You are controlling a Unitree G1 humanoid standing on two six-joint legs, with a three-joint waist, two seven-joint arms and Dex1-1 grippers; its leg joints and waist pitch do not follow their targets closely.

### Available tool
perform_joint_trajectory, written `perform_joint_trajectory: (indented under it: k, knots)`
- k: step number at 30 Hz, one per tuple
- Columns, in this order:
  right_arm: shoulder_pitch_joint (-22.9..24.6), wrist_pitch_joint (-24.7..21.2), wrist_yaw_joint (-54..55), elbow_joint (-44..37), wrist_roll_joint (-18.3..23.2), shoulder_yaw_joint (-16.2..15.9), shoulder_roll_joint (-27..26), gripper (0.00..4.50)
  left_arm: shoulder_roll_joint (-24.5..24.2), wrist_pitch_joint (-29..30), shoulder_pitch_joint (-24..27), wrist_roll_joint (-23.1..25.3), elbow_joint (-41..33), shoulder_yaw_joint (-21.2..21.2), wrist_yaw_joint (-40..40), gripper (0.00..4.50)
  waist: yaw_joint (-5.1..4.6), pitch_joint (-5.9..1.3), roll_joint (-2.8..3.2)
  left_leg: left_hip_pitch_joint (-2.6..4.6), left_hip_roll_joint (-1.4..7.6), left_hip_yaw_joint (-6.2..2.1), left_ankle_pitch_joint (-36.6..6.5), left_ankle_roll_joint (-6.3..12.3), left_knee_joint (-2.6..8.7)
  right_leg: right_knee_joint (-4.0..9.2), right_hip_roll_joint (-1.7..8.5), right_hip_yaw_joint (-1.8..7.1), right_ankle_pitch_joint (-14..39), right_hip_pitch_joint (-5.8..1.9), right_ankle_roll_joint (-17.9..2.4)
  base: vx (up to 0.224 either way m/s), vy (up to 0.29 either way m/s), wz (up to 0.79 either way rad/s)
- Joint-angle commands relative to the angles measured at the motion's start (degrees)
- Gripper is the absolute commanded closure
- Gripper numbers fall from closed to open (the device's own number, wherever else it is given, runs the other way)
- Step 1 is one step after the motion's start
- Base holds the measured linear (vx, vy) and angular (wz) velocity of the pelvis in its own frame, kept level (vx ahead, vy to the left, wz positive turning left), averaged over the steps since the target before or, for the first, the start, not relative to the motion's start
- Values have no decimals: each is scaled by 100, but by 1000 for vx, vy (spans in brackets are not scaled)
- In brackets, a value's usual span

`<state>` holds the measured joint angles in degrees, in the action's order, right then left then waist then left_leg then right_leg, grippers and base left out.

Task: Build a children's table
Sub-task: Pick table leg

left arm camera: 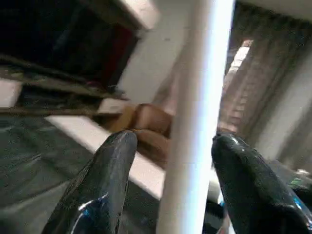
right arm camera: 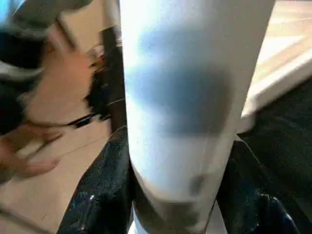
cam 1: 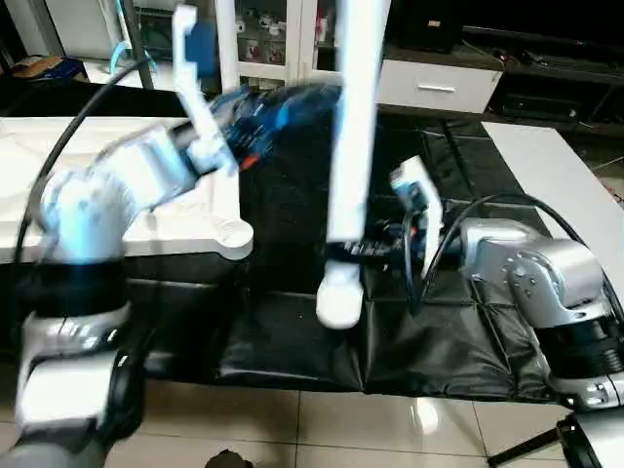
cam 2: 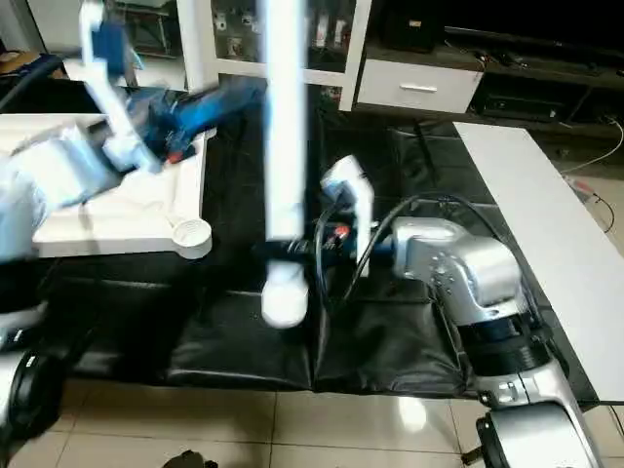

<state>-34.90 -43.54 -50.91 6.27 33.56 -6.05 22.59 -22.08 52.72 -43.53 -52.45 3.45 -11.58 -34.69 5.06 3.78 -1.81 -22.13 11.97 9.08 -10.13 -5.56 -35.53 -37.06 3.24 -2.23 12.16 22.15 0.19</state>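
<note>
Head views, leg: the leg (cam 1: 353, 127) stood nearly upright over the black mat (cam 1: 292, 341), long axis vertical, flared end (cam 1: 340, 297) down, its top running out of frame.
Head views, right claw: my right claw (cam 1: 356, 252) sat closed on the leg just above the flared end, coming in from the right.
Head views, left claw: my left claw (cam 1: 292, 102) was higher up, just left of the leg, blurred.
Head views, top: the tabletop (cam 1: 146, 219) lay to the left, its corner socket (cam 1: 234, 234) near the leg's foot; I judged the foot had to travel left to it.
Left wrist: the leg (left arm camera: 195, 122) ran between my fingers (left arm camera: 105, 185), which stood apart with gaps either side, gripping nothing.
Right wrist: both fingers (right arm camera: 105, 190) pressed the leg (right arm camera: 190, 97) from either side.
</note>
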Motion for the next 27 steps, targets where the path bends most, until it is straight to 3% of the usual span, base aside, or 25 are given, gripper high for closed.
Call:
perform_joint_trajectory:
  k: [1,2,3,4,5,7,9,12,13,15,17,18,19,20,21,22,23,24,25,27]
  knots:
    - [-45,439,1149,324,-373,580,-209,269,-44,-319,133,600,-24,-49,653,128,-23,-445,92,130,69,45,-709,-342,433,402,349,200,280,-239,-1251,0,0,0]
    - [127,419,1981,298,-516,932,-440,269,-306,-471,481,1631,152,373,1518,128,-38,-441,33,133,67,47,-729,-369,442,405,339,204,414,-249,-1157,0,0,0]
    - [127,419,1981,298,-516,932,-440,269,-306,-471,481,1631,152,373,1518,128,-27,-439,50,139,75,32,-747,-379,453,413,342,203,518,-256,-1067,0,0,0]
    - [378,500,2304,29,-662,1019,-537,269,-391,-678,797,2172,131,564,1940,128,-37,-431,36,138,62,41,-776,-377,456,420,328,204,617,-253,-980,0,0,0]
    - [662,652,2570,-321,-848,1042,-645,269,-290,-881,1128,2347,2,448,2198,128,-22,-441,44,129,83,31,-621,-382,463,427,342,215,515,-258,-744,0,0,0]
    - [893,747,2711,-639,-875,1103,-802,269,-54,-1209,1387,2512,-218,195,2561,128,-24,-475,77,142,68,24,-536,-374,462,400,323,202,319,-261,-764,0,0,0]
    - [1420,1445,3197,-1250,-1495,897,-1038,269,55,-2035,2085,3297,-640,139,3181,128,-4,-492,65,64,94,1,-193,-238,445,361,335,184,-560,-283,-868,0,0,0]
    - [1519,2062,3651,-1331,-2054,680,-1146,269,87,-2200,2421,3583,-845,143,3441,128,-19,-489,89,99,62,12,-352,-238,440,363,308,189,-448,-249,-858,0,0,0]
    - [1537,2111,3870,-1328,-2145,670,-1250,269,182,-2336,2511,3642,-869,96,3531,128,-19,-450,122,104,68,15,-612,-292,464,397,317,197,-60,-219,-854,0,0,0]
    - [1522,2222,4087,-1234,-2192,636,-1394,269,481,-2392,2607,3273,-894,-93,3348,128,-52,-373,153,165,67,18,-1434,-416,513,497,318,213,1020,-138,-761,0,0,0]
    - [1601,2591,4142,-1088,-2107,736,-1583,269,567,-2730,2799,3588,-940,174,3655,128,-51,-360,150,200,71,-1,-1909,-430,528,564,334,229,1626,-101,-600,0,0,0]
    - [1601,2591,4142,-1088,-2107,736,-1583,269,567,-2730,2799,3588,-940,174,3655,128,-56,-369,155,170,77,-29,-1915,-421,549,560,331,230,1599,-115,-528,0,0,0]
    - [1670,2599,4107,-1090,-1973,856,-1651,269,611,-2789,2888,3639,-965,250,3722,128,-48,-374,252,168,66,-43,-1912,-445,545,538,324,230,1526,-113,-520,0,0,0]
    - [1774,2619,4062,-1121,-1890,943,-1672,269,649,-2789,3001,3717,-1024,345,3805,128,-56,-380,393,184,67,-60,-1961,-487,538,522,316,232,1349,-87,-526,0,0,0]
    - [1984,2650,4023,-1256,-1859,1060,-1736,269,723,-2821,3156,4021,-1075,517,3914,128,-91,-372,313,163,72,-46,-1940,-444,544,558,290,231,1085,-106,-543,0,0,0]
    - [1984,2650,4023,-1256,-1859,1060,-1736,269,723,-2821,3156,4021,-1075,517,3914,128,-63,-371,533,182,66,-83,-2049,-488,548,519,290,222,1054,-96,-572,0,0,0]
    - [2094,2706,4025,-1341,-1895,1071,-1726,269,697,-2945,3175,4263,-982,639,3988,128,-76,-385,441,161,49,-66,-1925,-415,538,527,280,219,878,-128,-606,0,0,0]
    - [2206,2781,4008,-1405,-1898,1080,-1716,269,705,-2988,3189,4393,-889,714,4036,128,-83,-399,475,143,36,-68,-1921,-394,533,535,279,216,862,-156,-627,0,0,0]
    - [2334,2836,3976,-1492,-1877,1103,-1685,269,716,-2955,3205,4472,-836,784,4077,128,-96,-401,376,140,28,-41,-1863,-296,516,566,280,224,955,-162,-614,0,0,0]
    - [2505,2898,4017,-1612,-1854,1183,-1680,269,720,-3034,3227,4429,-810,814,3940,128,-82,-406,416,77,5,-23,-1482,-180,505,578,309,236,1136,-190,-587,0,0,0]
